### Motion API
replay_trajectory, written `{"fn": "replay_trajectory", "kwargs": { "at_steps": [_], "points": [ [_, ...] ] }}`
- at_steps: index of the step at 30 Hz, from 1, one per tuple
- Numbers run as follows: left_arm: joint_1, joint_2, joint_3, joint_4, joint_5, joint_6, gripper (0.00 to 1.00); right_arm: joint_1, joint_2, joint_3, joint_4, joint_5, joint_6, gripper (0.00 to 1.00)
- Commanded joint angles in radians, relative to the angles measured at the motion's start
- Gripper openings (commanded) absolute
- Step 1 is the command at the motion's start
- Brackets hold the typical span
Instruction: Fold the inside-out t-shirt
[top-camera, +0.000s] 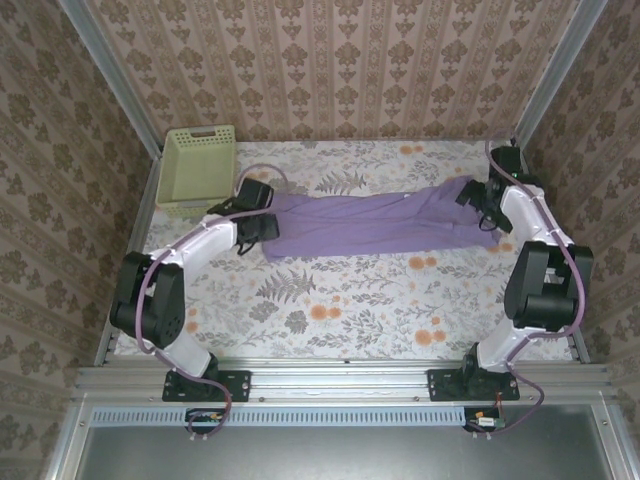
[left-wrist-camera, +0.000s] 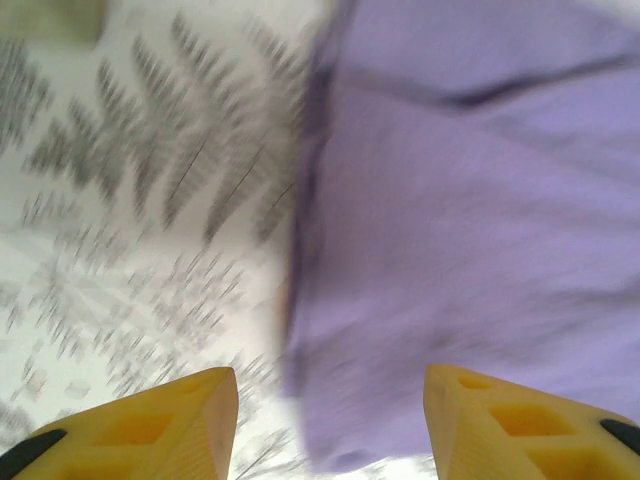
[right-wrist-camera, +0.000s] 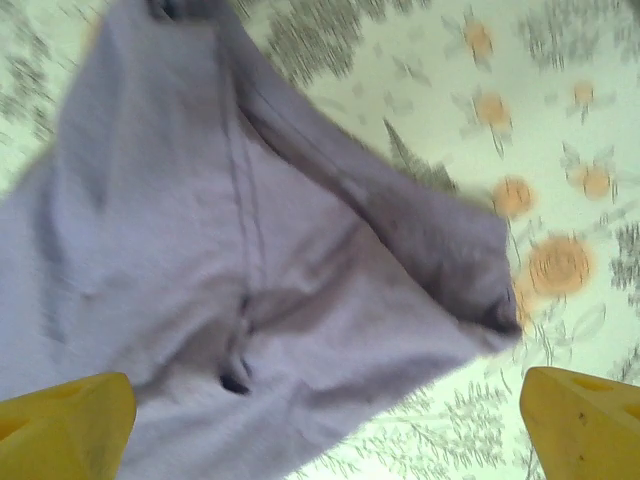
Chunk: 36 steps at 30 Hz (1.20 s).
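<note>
Low in the frames, the left hand (left-wrist-camera: 328, 400) and right hand (right-wrist-camera: 325, 400) are held open. The t-shirt (top-camera: 380, 222) is spread across the table (top-camera: 330, 310), centre frame.

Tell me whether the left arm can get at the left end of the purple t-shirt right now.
Probably yes: the left gripper hangs open right over the t-shirt edge, with nothing between them.
</note>
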<state>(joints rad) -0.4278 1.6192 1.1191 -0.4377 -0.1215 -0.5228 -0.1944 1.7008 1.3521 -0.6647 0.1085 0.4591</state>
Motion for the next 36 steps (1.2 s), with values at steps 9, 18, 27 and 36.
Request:
{"fn": "replay_trajectory", "kwargs": {
  "at_steps": [9,18,27,36],
  "points": [
    [0.075,0.307,0.228,0.078,0.22,-0.005,0.56,0.007,0.374,0.344,-0.155,0.035,-0.164,1.0],
    [0.11,0.374,0.207,0.066,0.204,-0.006,0.56,0.003,0.57,0.481,-0.254,0.059,-0.155,0.97],
    [0.146,0.371,0.13,0.094,0.198,-0.025,0.57,0.006,0.642,0.515,-0.28,-0.005,-0.153,0.64],
    [0.129,0.319,0.048,0.112,0.181,-0.029,0.56,0.003,0.58,0.433,-0.233,0.039,-0.133,0.18]
  ]
}}
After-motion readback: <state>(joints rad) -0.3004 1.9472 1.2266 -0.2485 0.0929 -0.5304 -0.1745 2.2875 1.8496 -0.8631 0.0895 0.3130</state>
